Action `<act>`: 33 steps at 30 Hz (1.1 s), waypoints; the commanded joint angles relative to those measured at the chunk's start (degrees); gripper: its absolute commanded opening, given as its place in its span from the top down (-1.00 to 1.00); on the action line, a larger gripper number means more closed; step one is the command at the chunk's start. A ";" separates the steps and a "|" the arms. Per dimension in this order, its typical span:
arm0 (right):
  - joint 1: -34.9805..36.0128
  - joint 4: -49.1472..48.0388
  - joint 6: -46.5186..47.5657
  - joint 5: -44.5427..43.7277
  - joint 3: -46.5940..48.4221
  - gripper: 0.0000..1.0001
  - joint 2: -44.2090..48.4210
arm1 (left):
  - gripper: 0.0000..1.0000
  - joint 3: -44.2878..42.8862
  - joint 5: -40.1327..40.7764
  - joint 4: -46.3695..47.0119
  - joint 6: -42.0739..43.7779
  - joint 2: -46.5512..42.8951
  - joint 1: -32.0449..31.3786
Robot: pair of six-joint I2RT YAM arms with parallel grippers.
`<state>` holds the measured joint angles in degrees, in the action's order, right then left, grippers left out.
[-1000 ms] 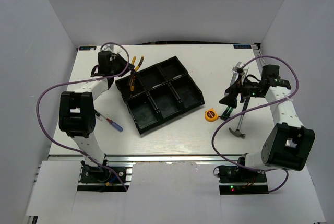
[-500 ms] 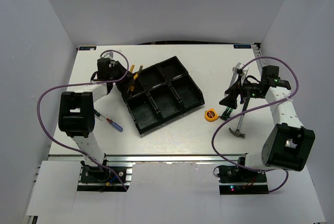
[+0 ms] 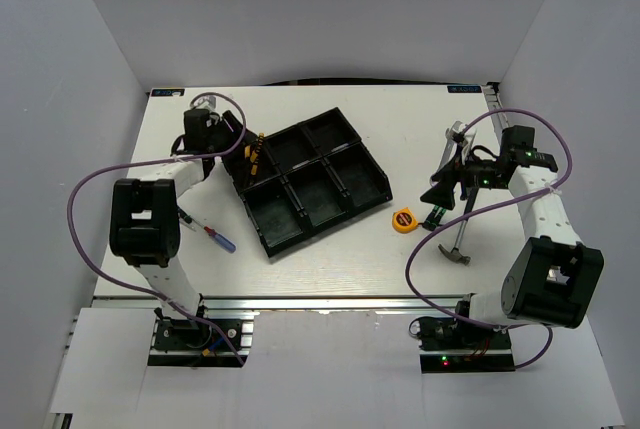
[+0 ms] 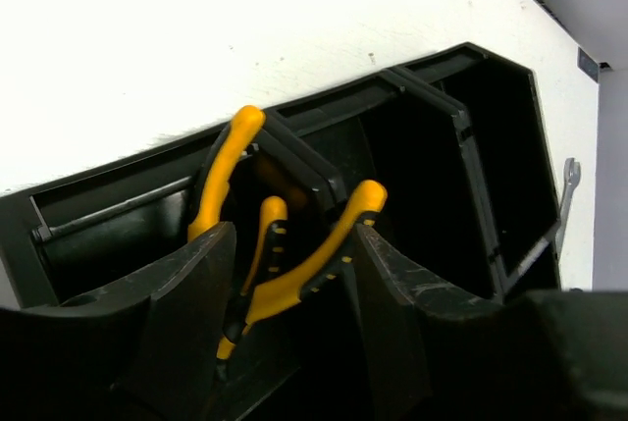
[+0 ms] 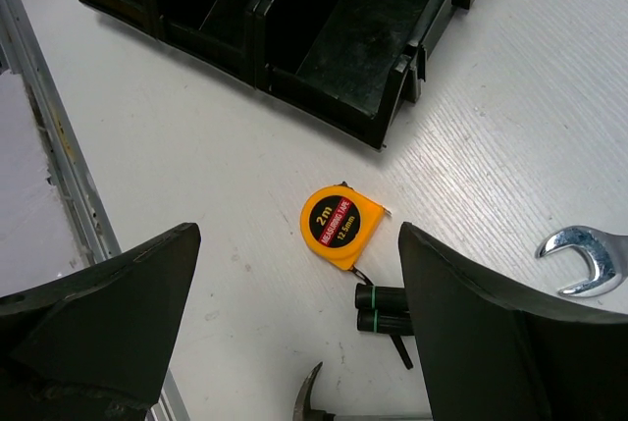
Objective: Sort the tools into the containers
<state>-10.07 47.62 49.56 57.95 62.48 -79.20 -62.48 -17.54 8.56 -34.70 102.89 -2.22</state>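
Where the black tray [image 3: 310, 181] sits tilted at the middle of the overhead view, its leftmost corner compartment holds the pliers [image 4: 294, 279]. Their yellow handles with black grip marks stick up past the rim. The left pincer [image 4: 292, 235] is over that compartment with its fingers apart and the handles in the gap; whether they pinch the handles cannot be told.

The surface [image 3: 400, 119] is white, boxed in by plain grey walls. A screwdriver [image 3: 213, 235] with a red and blue handle lies left of the tray, near the left arm. Right of the tray, the right pincer [image 5: 297, 244] hangs spread wide above a round orange tape measure [image 5: 342, 226] with a black label. Just below it in the right wrist view lies a small green-banded black tool [image 5: 383, 305]. A silver wrench [image 5: 584, 256] lies at the right edge and a hammer head [image 5: 309, 396] at the bottom.
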 commanded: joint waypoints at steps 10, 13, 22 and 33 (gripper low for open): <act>0.57 0.90 -3.95 -9.07 4.49 -0.77 -2.54 | -0.61 3.39 3.65 -8.20 2.27 -24.74 1.34; 1.27 0.47 -3.50 -12.41 4.58 -0.79 -3.86 | -0.66 7.61 4.79 -11.97 1.13 -30.00 2.13; 17.58 -13.66 -20.70 -36.82 -2.68 -0.79 -3.69 | -0.82 14.05 9.89 -21.91 -0.10 -40.21 5.73; 27.38 -24.41 -37.25 -56.11 -11.23 -0.79 -6.23 | -0.82 17.39 11.30 -25.69 -0.28 -45.06 6.35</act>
<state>16.71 28.45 17.39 8.27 52.05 -85.36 -45.34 -7.42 -15.75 -34.98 59.44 3.68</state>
